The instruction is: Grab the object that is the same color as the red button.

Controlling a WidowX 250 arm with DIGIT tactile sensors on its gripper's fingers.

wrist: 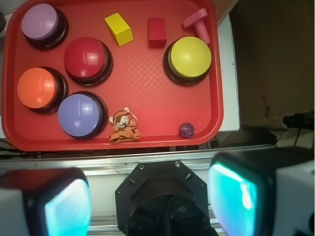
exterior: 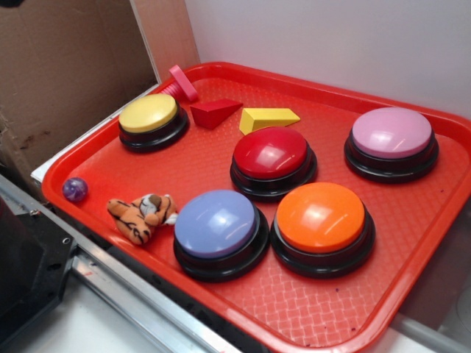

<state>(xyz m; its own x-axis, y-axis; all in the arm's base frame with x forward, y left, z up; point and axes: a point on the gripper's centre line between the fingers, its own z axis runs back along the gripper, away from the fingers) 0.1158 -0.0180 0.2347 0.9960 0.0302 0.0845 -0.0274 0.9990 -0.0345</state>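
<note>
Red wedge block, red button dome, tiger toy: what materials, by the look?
Red wedge block: probably painted wood or matte plastic; flat faces, crisp edges, no glare. Red button dome: likely hard glossy plastic; bright highlights on the curve, black base. Tiger toy: plush fabric; fuzzy, slumped outline.

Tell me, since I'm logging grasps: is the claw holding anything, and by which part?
Nothing is held. The claw is open and empty, hovering off the tray; the red block lies untouched.

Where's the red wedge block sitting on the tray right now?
In the exterior view the red wedge block lies near the tray's far edge, between the yellow button and the yellow block, untouched.
</note>
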